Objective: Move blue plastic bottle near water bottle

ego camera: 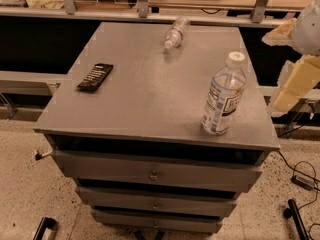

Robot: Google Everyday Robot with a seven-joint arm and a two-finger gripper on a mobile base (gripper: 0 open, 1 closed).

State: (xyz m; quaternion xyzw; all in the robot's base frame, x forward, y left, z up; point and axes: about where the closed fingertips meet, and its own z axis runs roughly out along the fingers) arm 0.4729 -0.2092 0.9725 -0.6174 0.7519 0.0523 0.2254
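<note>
The blue plastic bottle [224,96], large and clear with a white cap and a bluish-white label, stands upright near the front right corner of the grey cabinet top [150,99]. The water bottle [176,32], small, clear and unlabelled, lies on its side at the far middle of the top. My gripper [294,85] shows as cream-coloured parts at the right edge of the view. It is off the cabinet, to the right of the blue plastic bottle, and apart from it.
A black flat remote-like object [95,76] lies on the left side of the top. The cabinet has several drawers [155,174] below. A shelf rail with metal posts [142,1] runs behind. Cables [300,179] lie on the floor at right.
</note>
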